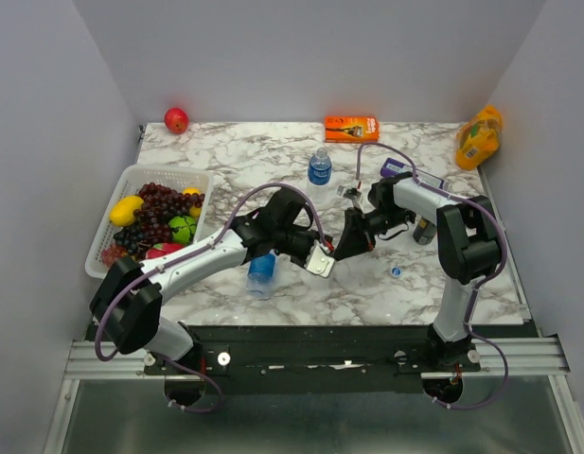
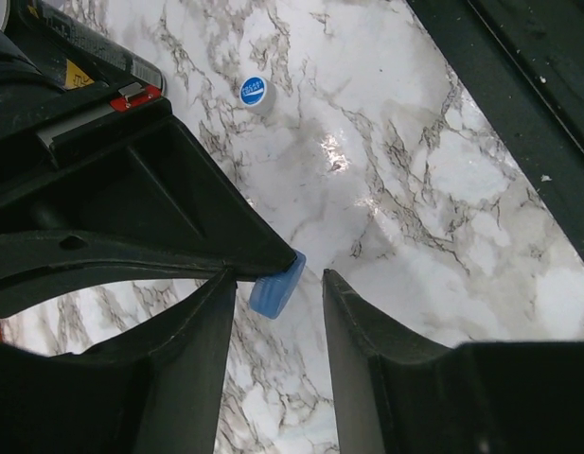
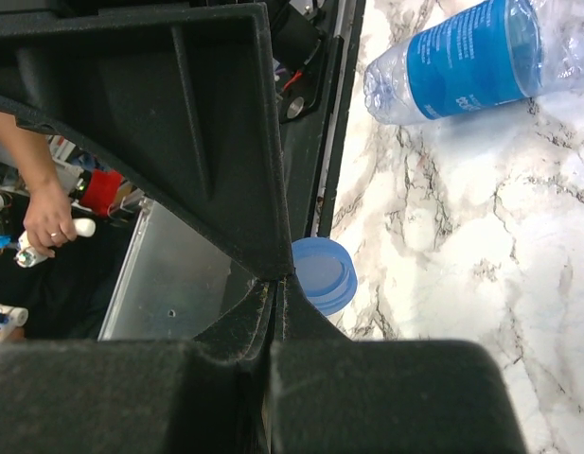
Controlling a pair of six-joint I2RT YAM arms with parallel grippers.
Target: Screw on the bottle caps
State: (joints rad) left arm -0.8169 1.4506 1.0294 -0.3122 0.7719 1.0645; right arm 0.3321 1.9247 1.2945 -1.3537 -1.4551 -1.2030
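One clear bottle [image 1: 319,167] with a blue label stands upright at the back middle. The other bottle [image 1: 261,270] lies on its side under my left arm; it also shows in the right wrist view [image 3: 471,57]. My right gripper [image 1: 341,251] is shut on a blue cap [image 3: 325,274], pinched by its edge at the fingertips. My left gripper [image 1: 320,263] is open, and that cap [image 2: 277,282] hangs between its fingertips [image 2: 329,284], close to the left one. A second blue cap [image 1: 396,271] lies on the marble, also seen in the left wrist view [image 2: 255,91].
A white basket [image 1: 131,175] of fruit sits at the left. A red apple [image 1: 176,119], an orange box [image 1: 351,127] and an orange pouch [image 1: 479,137] line the back. A dark can [image 1: 424,230] stands by the right arm. The table's front edge [image 1: 367,326] is close.
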